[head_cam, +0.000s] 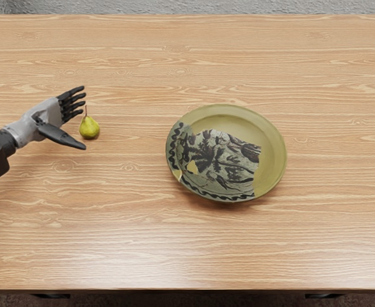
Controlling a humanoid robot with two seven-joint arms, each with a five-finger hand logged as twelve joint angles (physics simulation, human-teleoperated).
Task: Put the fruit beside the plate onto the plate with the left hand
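Bright, even, soft light falls from above on the worktop (pixel 187 256). The plate (pixel 274 137) throws a thin dark shadow along its near rim, and the pear (pixel 89 128) only a faint smudge at its base. The plate's pale rim carries a mild sheen. Wood grain reads sharp from the near edge to the far one, and the worktop's edges run straight across.

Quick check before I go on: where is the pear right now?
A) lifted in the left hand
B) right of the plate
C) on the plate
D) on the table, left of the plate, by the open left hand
D: the pear stands on the table, left of the plate, between the spread fingers and thumb of the left hand, not gripped.
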